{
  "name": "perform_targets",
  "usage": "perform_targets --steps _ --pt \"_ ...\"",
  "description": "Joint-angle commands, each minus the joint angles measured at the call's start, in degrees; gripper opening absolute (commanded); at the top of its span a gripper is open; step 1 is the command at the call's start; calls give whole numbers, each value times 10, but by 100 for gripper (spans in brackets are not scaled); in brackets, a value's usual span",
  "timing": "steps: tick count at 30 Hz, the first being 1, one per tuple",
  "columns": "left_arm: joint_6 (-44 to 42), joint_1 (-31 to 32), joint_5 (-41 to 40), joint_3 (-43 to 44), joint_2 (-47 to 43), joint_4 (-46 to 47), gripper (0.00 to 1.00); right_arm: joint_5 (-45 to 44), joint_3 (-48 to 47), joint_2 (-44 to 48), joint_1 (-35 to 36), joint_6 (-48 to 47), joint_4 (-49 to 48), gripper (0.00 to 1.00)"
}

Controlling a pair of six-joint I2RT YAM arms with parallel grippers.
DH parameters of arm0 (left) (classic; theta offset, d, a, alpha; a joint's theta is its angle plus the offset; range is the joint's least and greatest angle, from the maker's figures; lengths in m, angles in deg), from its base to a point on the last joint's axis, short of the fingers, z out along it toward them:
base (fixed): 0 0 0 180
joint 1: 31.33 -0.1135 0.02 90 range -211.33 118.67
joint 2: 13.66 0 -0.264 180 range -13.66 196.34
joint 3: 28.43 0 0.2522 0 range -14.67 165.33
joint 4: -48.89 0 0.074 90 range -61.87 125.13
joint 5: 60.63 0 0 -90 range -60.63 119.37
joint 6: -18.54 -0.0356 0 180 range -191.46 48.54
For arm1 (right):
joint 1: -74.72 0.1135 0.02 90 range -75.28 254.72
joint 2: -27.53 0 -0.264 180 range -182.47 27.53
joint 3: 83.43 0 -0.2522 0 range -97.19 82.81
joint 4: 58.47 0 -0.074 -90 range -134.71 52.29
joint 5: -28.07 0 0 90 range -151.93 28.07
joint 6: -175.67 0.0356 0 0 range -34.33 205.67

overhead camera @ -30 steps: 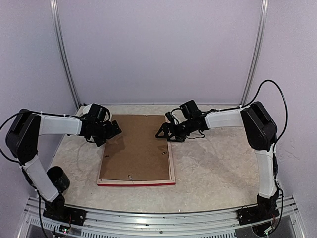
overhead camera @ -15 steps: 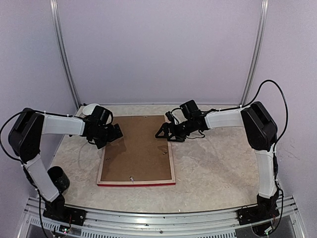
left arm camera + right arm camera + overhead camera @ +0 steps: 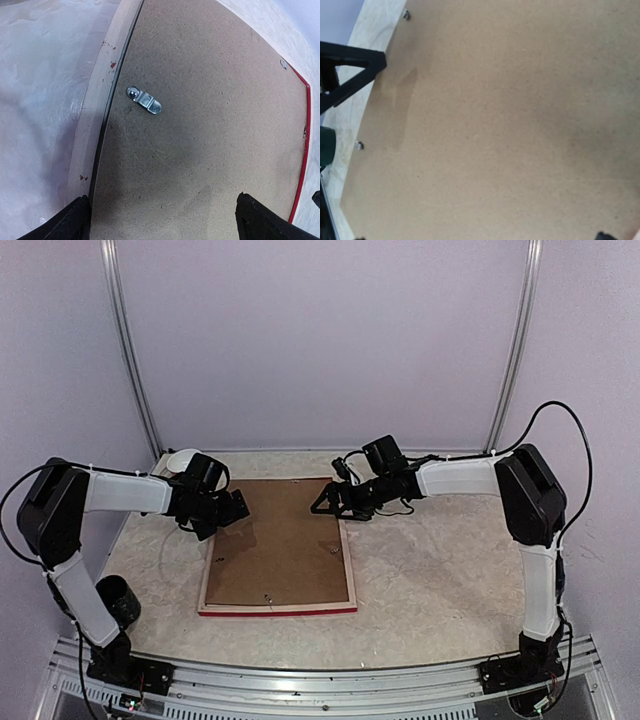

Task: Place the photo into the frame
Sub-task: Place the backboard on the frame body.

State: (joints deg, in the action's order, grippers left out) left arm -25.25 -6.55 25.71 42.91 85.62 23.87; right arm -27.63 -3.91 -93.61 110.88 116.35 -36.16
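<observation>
We see frame (image 3: 276,611) face-down mid surface (image 3: 440,570), brown board (image 3: 280,540) sitting in it. Over its 11 o'clock corner, left claw (image 3: 235,508) spread wide; right claw (image 3: 326,507) likewise at 1 o'clock corner. Neither gripping anything.

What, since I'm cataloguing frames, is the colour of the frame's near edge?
The frame edge is red; the top external view shows it best.

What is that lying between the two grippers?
In the top view, only the brown backing board, seated in the frame, spans the stretch between the left gripper and right gripper.
</observation>
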Motion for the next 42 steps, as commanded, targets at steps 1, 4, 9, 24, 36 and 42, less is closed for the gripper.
perform_targets --steps 1,4,9,24,36,42 --pt "0 6 5 13 -14 13 99 0 -1 18 6 -9 -6 99" --pt "0 5 4 13 -18 11 99 -3 -3 18 6 -9 -6 99" --pt "1 5 0 12 -23 8 99 -2 -4 14 7 -8 -5 99" --pt "-2 3 -2 13 -34 4 99 0 0 13 7 -6 -6 99" --pt "-3 -1 -6 16 -45 2 99 0 -3 12 6 -5 -5 99" --pt "-3 -2 -6 17 -46 3 99 -11 -9 13 5 -7 4 99"
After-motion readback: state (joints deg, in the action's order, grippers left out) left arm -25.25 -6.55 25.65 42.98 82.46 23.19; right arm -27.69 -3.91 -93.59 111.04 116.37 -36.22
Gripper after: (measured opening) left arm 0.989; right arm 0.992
